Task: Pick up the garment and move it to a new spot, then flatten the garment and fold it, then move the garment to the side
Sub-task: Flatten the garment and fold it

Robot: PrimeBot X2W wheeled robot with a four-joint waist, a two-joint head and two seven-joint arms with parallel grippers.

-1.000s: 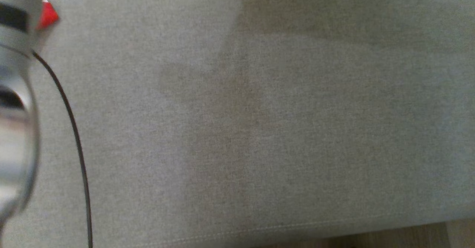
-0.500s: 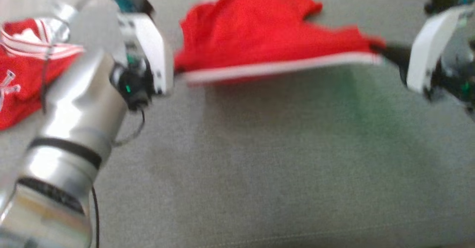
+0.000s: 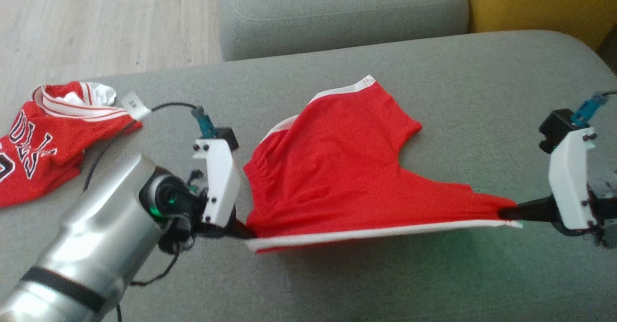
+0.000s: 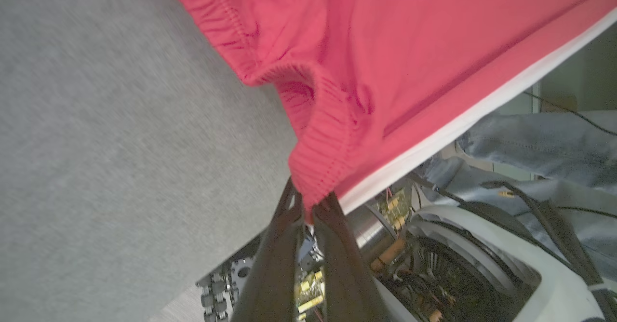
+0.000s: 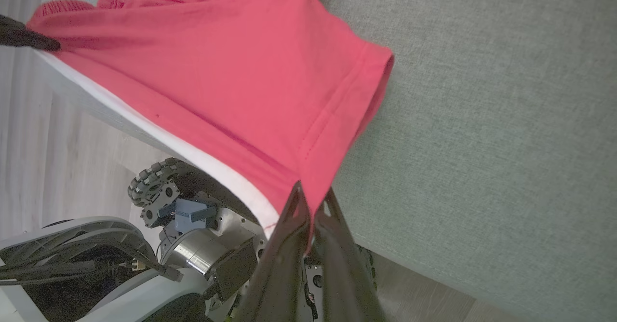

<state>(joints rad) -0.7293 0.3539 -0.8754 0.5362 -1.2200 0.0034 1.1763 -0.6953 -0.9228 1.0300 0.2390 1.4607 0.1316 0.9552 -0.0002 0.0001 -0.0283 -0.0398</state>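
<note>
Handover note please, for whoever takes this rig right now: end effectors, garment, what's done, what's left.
Left end effector: shut on the waistband corner of the red fabric shorts with white trim.
Right end effector: shut on a leg-hem corner.
Shorts: stretched between them, near edge lifted, far part apparently on the grey fabric sofa seat. A red lettered jersey lies at the seat's left.
Done: pickup. Left: lay flat, fold, move aside.

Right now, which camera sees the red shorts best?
The head view: it takes in the whole red shorts, stretched between the left gripper and the right gripper over the grey sofa. The left wrist view shows a close-up of the ribbed waistband corner it pinches; the right wrist view shows the leg-hem corner and white stripe.
</note>
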